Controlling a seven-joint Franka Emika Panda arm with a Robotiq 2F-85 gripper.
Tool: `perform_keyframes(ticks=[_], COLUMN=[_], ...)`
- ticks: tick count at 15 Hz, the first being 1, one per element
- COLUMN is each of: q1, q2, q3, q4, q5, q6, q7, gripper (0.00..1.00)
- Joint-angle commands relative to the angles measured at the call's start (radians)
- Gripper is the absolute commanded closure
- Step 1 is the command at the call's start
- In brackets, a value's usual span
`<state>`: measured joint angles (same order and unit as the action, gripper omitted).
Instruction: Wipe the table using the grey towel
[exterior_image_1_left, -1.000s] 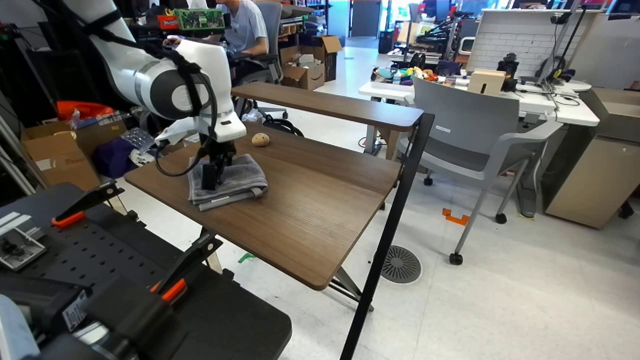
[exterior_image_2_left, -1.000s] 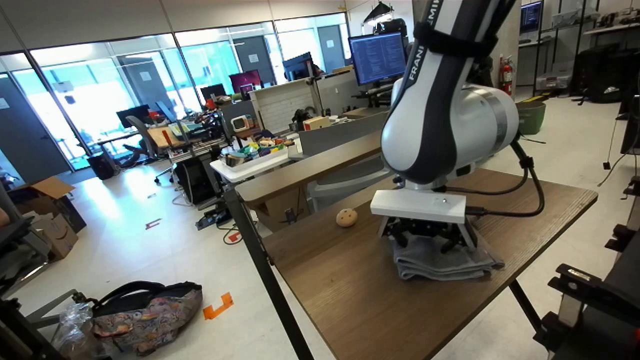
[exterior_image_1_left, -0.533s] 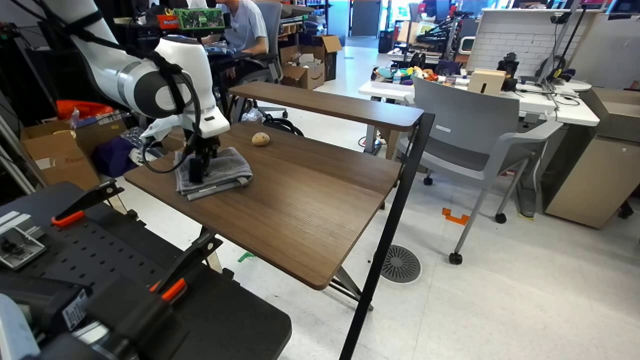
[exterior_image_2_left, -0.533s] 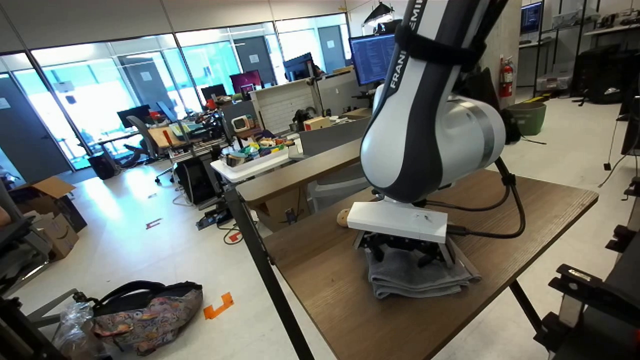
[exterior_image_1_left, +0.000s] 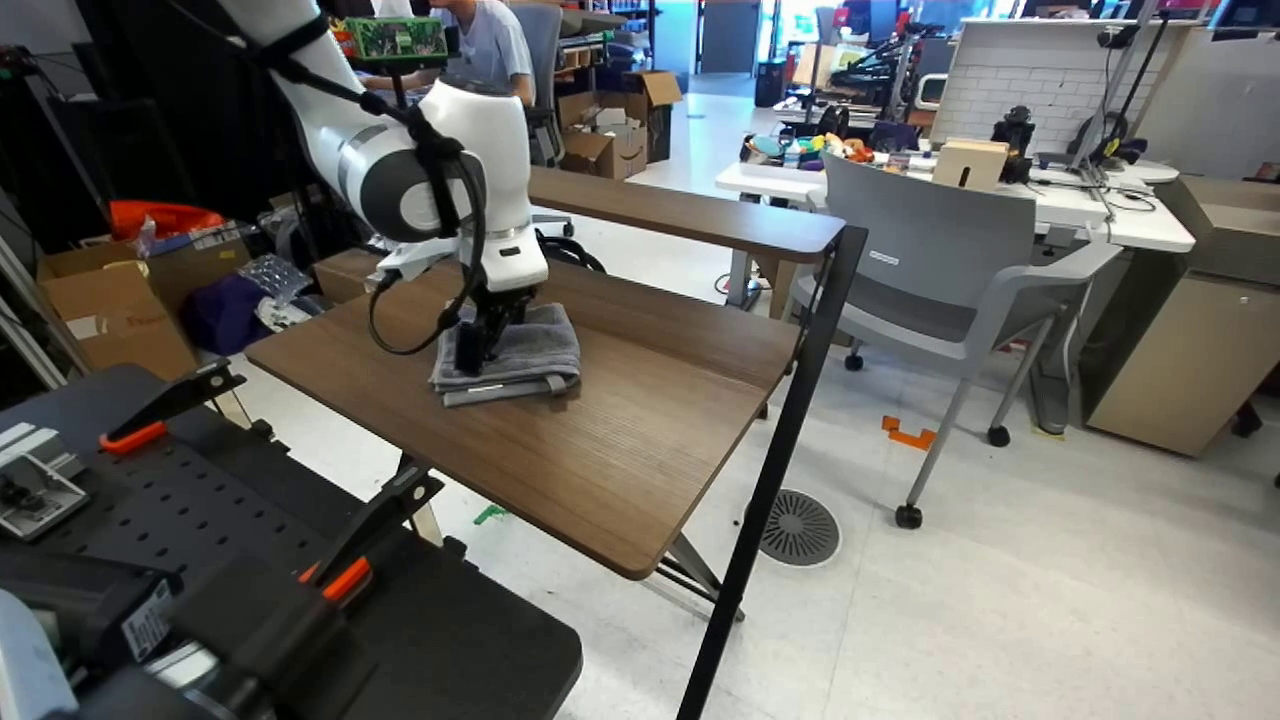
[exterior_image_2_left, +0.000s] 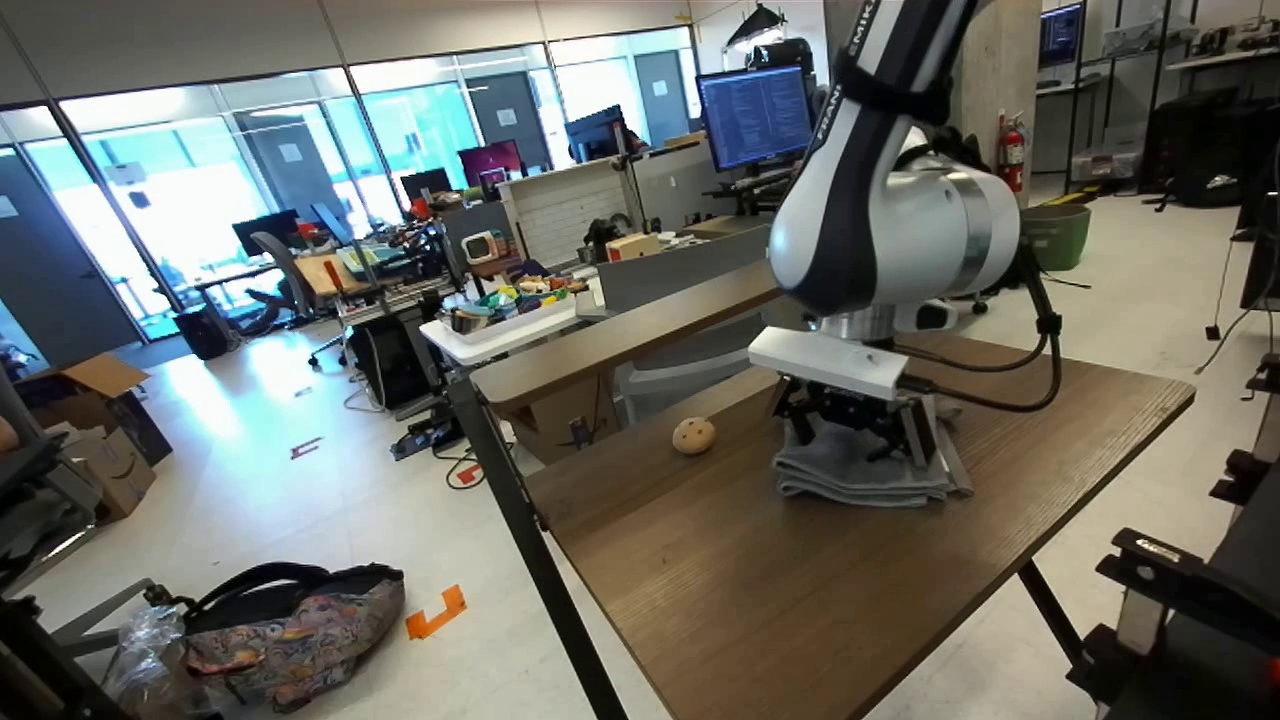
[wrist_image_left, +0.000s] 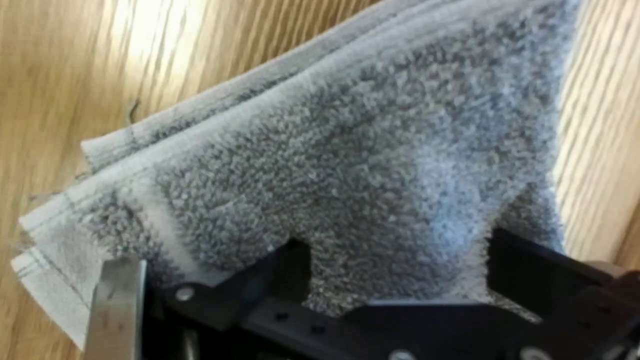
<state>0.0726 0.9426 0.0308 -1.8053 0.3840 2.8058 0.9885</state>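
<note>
Towel (wrist_image_left: 350, 185), folded on the bench (exterior_image_1_left: 650, 440) beneath my spread, ungripping jaws, has shifted along with them over the last half second, so I judge a wiping stroke is under way.

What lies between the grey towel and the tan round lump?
Only a bare strip of the table separates the grey towel from the tan lump, in an exterior view.

Looking down on the grey towel (wrist_image_left: 360, 165), folded in layers on the wood-grain tabletop (wrist_image_left: 60, 75), with loose threads (wrist_image_left: 133, 110) at its stacked corners. Also seeing the dark gripper (wrist_image_left: 397, 260), with fingers (wrist_image_left: 292, 274) parted wide across the nap and one over the towel's side edge.
</note>
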Motion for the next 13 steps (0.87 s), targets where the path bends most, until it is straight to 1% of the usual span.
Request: perform_keyframes(ticks=[1, 2, 3, 5, 7, 9, 10, 12, 13], q1=[-0.071, -0.09, -0.093, -0.108, -0.119, -0.144, -0.089, -0.099, -0.101], q2=[-0.053, -0.081, -0.125, -0.231, -0.332, -0.421, -0.302, -0.383, -0.403], q3=[0.019, 0.029, 0.026, 0.039, 0.046, 0.067, 0.017, 0.025, 0.025], q4=[-0.047, -0.077, -0.12, -0.207, -0.265, -0.307, -0.211, -0.26, -0.277], q5=[0.015, 0.019, 0.018, 0.038, 0.061, 0.105, 0.078, 0.096, 0.097], q6=[-0.046, -0.04, -0.031, 0.005, -0.02, -0.046, -0.029, -0.044, -0.045], q7=[-0.082, -0.116, -0.14, -0.187, -0.22, -0.258, -0.214, -0.233, -0.234], gripper=[0.0, 0.0, 0.0, 0.0, 0.0, 0.0, 0.0, 0.0, 0.0])
